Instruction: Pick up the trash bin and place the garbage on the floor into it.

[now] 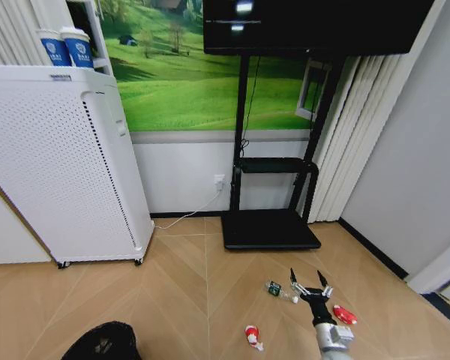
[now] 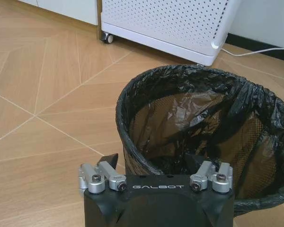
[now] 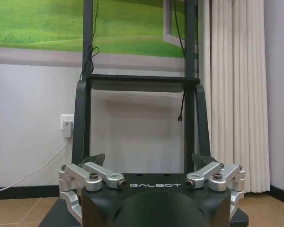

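Note:
The trash bin (image 1: 101,341) is a round black mesh wastebasket lined with a black bag, standing on the wood floor at my lower left. In the left wrist view my left gripper (image 2: 152,161) is open across the trash bin's (image 2: 203,118) near rim, one finger outside the wall and one inside. My right gripper (image 1: 310,283) hangs open and holds nothing, above the floor among the garbage. A clear plastic bottle with a green-and-dark label (image 1: 274,289) lies just to its left, a red scrap (image 1: 343,315) to its right, and a red-and-white scrap (image 1: 251,337) nearer me. The right gripper (image 3: 149,161) faces the wall.
A tall white perforated appliance (image 1: 60,165) on wheels stands at the left, close behind the bin (image 2: 170,23). A black screen stand with a flat base (image 1: 270,229) sits against the back wall. A white cable (image 1: 187,211) runs along the skirting, and curtains (image 1: 345,135) hang at the right.

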